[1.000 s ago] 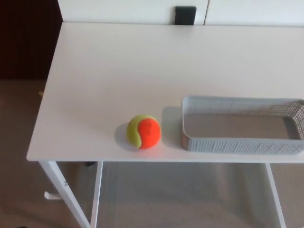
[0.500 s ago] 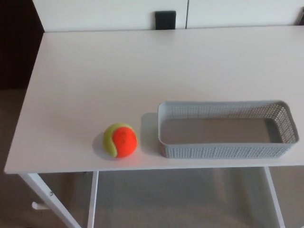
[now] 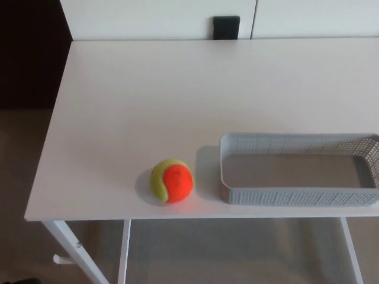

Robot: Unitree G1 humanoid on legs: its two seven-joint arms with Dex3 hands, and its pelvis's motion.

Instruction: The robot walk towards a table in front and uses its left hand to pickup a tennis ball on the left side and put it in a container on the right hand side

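Note:
A yellow-green and orange tennis ball (image 3: 172,180) rests on the white table (image 3: 177,100) near its front edge, left of centre. Just to its right stands a grey mesh container (image 3: 299,194), long and shallow, with nothing inside; its right end is cut off by the picture's edge. A small gap separates ball and container. Only a small dark bit of my left hand shows in the head view, at the bottom left edge.
The table's front edge runs just below the ball and container, with white legs (image 3: 74,248) underneath. A white wall with a black socket (image 3: 226,27) lies behind the table. A dark area (image 3: 26,53) borders the table's left side.
The whole picture has shifted sideways between frames, so the camera has moved. The ball and container keep the same places relative to each other on the table.

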